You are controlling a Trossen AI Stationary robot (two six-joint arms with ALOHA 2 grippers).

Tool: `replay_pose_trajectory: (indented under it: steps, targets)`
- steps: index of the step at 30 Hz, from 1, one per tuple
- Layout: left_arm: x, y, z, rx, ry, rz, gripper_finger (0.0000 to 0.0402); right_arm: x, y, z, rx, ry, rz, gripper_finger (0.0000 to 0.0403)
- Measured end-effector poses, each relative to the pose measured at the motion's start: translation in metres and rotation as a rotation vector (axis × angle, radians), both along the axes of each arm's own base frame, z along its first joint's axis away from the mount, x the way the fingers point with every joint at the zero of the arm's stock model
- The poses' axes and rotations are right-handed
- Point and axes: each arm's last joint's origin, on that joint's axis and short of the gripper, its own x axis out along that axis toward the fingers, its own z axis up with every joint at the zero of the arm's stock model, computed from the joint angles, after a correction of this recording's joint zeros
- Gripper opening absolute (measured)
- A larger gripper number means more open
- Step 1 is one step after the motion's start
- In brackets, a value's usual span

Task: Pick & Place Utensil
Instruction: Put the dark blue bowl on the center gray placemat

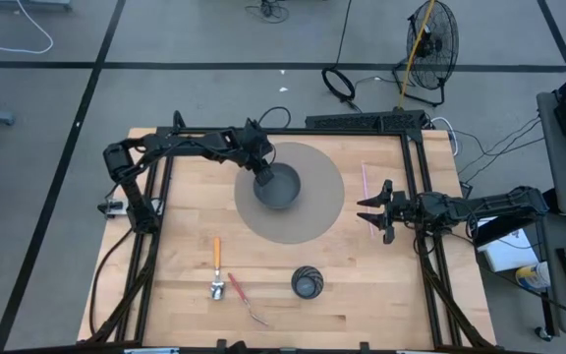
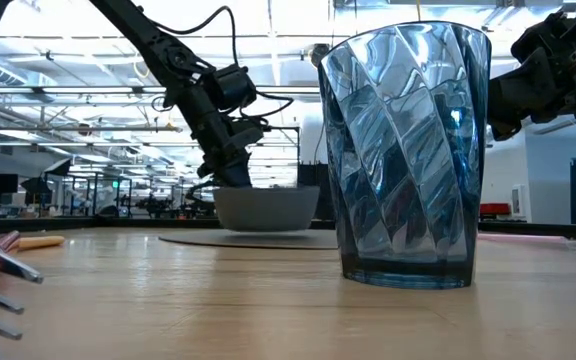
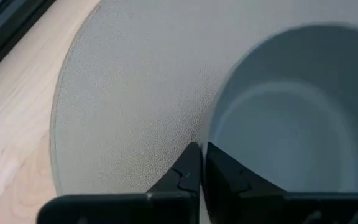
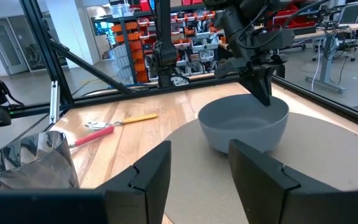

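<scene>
Looks like an early, preparatory step: no utensil picked up yet. In the high view, at lower left of centre, lying flat on the bare wooden surface point(image 1: 175, 295): an orange-handled utensil point(image 1: 216, 254) with a metal head, and just right of it a red-handled fork point(image 1: 237, 289). Both well apart from either hand.

Above centre in the same view, left hand point(image 1: 261, 175) down at the upper-left rim of the bowl point(image 1: 281, 187), fingers narrow and apparently pinched on that rim; seen close in the left wrist view with only a slit between the tips point(image 3: 202, 149). At the right, right hand point(image 1: 365, 210) hovering by the edge of the round mat point(image 1: 312, 221), fingers partly open and holding nothing.

Next move, judged from this: letting go of the bowl, or settling it first, then reaching to the lower left for a slim handle lying flat, which calls for a low approach and a pinch across the handle.

Bowl: smooth grey, thick-walled, rounded, probably plastic or ceramic. Mat: thin grey disc with a fine pebbled grain. Cup point(image 2: 408, 150): clear bluish glass or plastic with twisted facets, upright at lower centre of the high view. Surface: pale wood planks, matte. Also a thin pink stick point(image 1: 366, 182) beside the right hand.
</scene>
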Motion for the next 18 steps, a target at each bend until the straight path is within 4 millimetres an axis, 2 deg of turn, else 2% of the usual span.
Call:
replay_pose_trajectory:
  steps: [3, 9, 18]
  targets:
    - [0.002, 0.000, -0.006, -0.008, 0.012, -0.001, 0.0006, 0.000, 0.000, -0.001, 0.000, 0.005, 0.000, 0.0155]
    - [0.004, 0.002, -0.020, -0.029, 0.045, 0.000, 0.0030, 0.000, 0.000, -0.004, 0.007, 0.037, 0.000, 0.0155]
    - [0.005, 0.003, -0.020, -0.017, 0.037, 0.000, 0.0022, 0.000, 0.000, -0.004, 0.014, 0.041, -0.001, 0.0155]
